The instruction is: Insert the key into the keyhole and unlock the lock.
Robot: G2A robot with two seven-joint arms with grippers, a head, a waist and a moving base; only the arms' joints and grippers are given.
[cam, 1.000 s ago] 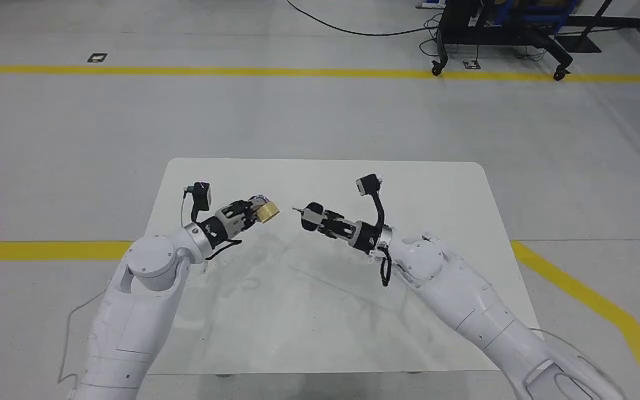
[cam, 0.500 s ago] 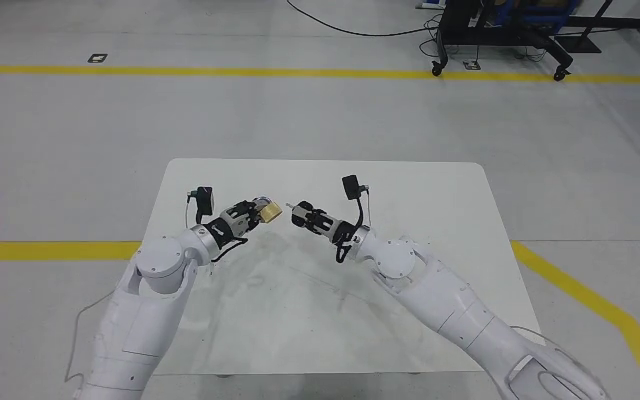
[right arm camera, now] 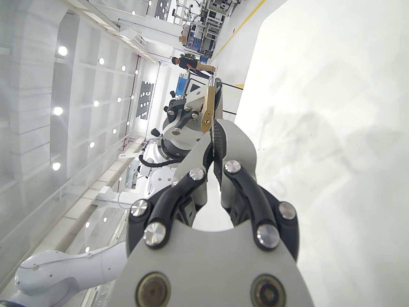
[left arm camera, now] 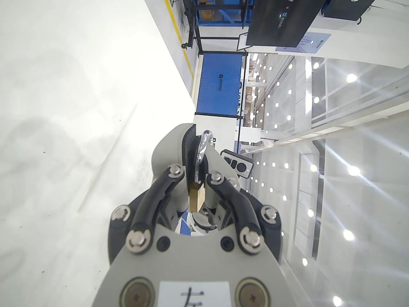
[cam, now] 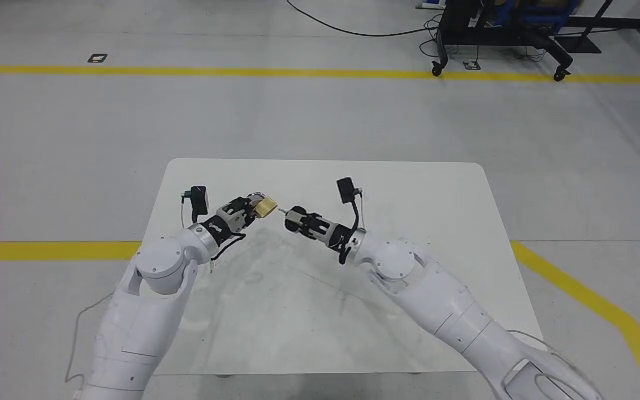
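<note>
Top view: the right gripper [cam: 295, 217] is clenched on the key [cam: 283, 212]. The key's silver tip points to ten o'clock and reaches the brass lock [cam: 265, 208]; whether it sits in the keyhole I cannot tell. The left gripper [cam: 252, 208] grasps that lock above the white table [cam: 430, 300], at eleven o'clock from its middle. In the left wrist view the shackle [left arm camera: 203, 146] juts out past the grip.

— How is the light where you work?
— Bright, even. Ceiling lamps [left arm camera: 351, 78] overhead throw starred flares across my left wrist view.
— And the table [cam: 250, 320]?
— White, glaring, nearly washed out. The lock [right arm camera: 208, 106] is well lit; straight lines bow toward both wrist views' edges.
</note>
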